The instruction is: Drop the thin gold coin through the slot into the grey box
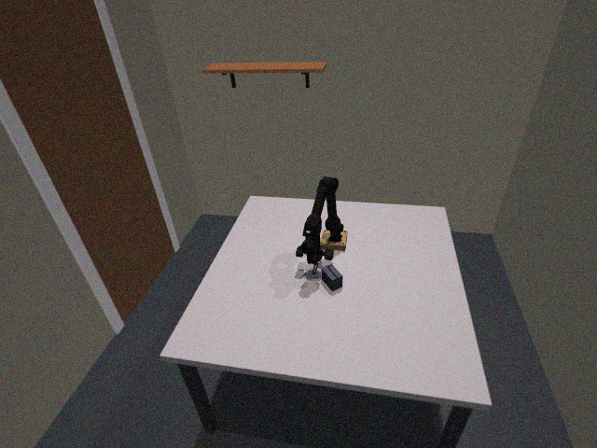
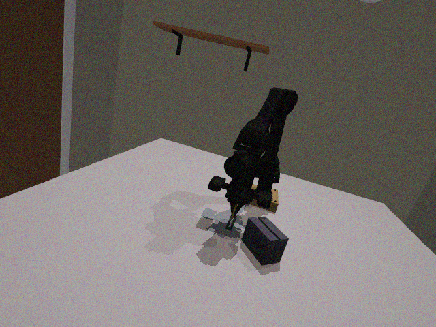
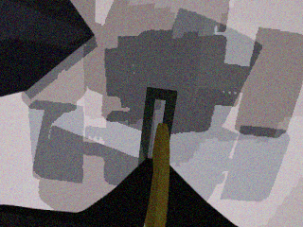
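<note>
The arm is bent low over the white table [image 2: 105, 218], and the gripper [image 2: 232, 214] points nearly straight down with its fingers pinched almost fully together on the gold coin [image 3: 160, 175]. In the wrist view the coin shows edge-on as a thin yellow-olive strip running up from between the two dark fingers, so the grasp looks made. Just past its upper end lies the dark-green holder [image 3: 160, 111], a narrow frame with a pale slit down its middle; the coin's tip overlaps the holder's near end in the picture, and whether the coin has cleared the slit or sits a little inside it cannot be told from this angle. In the exterior view a sliver of gold shows at the fingertips, low over the holder [image 2: 225, 228], which reads there as a dark flat patch among the shadows. The grey box [image 2: 264, 240] stands just beside, on the side away from the arm's shadows, and the slot [image 2: 266, 227] in its lid shows as a thin groove along the top. From the top view the box [image 1: 332, 277] and gripper [image 1: 313, 269] sit close together, near the arm's tan base [image 1: 334, 240]. So by the look of it the first part, taking hold of the coin, is done. What is left is the bigger share: lift the coin free, carry it over the box, line its thin edge up with the slot, and let go.
</note>
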`<state>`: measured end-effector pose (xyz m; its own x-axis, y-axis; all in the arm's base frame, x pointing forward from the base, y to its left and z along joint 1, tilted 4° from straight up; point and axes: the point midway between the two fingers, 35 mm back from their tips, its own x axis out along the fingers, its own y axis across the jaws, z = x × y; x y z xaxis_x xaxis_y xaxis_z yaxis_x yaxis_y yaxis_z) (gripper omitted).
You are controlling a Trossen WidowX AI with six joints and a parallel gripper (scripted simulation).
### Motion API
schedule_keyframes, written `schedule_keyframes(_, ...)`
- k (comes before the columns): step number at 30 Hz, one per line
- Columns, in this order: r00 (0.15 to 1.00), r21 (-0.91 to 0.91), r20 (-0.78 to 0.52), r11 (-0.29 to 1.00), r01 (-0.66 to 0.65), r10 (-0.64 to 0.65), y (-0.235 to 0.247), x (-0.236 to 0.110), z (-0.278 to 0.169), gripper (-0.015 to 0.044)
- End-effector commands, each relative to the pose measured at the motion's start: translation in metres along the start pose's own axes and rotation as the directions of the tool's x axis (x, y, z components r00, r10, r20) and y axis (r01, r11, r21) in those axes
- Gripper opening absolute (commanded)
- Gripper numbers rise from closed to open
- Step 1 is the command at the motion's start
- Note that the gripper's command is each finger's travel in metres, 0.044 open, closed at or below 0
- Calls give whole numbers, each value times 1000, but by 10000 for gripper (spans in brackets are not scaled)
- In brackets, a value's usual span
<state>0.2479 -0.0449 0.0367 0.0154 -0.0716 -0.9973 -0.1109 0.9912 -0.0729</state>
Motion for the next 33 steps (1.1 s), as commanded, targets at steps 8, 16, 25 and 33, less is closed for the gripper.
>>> schedule_keyframes(8,1000,2,8,1000,1,-1,-1,-30,3,0)
schedule_keyframes(16,1000,2,8,1000,1,-1,-1,-51,2,0)
schedule_keyframes(25,1000,2,7,1000,0,0,0,-74,-1,0)
schedule_keyframes(33,1000,-118,7,993,1,0,1,-78,-1,0)
